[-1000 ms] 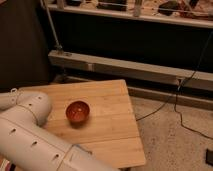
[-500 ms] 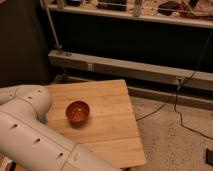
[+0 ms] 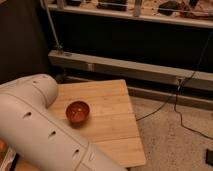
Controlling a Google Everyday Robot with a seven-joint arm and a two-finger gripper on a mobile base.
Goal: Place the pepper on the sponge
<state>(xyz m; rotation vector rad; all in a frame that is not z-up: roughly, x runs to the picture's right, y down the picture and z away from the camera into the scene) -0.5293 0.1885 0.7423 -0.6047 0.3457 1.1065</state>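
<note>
Item, view from the one camera: I am looking at a white arm [image 3: 40,130] that is filling the lower left of the picture and covering that corner of the bench [image 3: 112,125]. Item, claw: it is lying outside the picture, somewhere past the end of the arm and beyond the left edge, so I am not able to tell how far open it is or whether it is carrying anything. Item, pepper: it is not showing anywhere on the bare wood; it may be lying under the arm or riding in the claw, and I am not able to say which. Item, sponge: likewise not showing, so whether the pepper is already lying on it is not settled here. Item, bowl [image 3: 77,111]: a round red-orange one is standing upright on the bench, just beside the arm's upper edge and seemingly holding nothing. Item, surroundings: a grey rail [image 3: 125,70] is running behind the bench, and a dark cable [image 3: 165,107] is trailing over the speckled floor [image 3: 175,145] on the right. Item, step in hand: I am judging only that the arm is working over the hidden part of the bench; before any further move I am needing pepper, sponge and claw in sight together.
</note>
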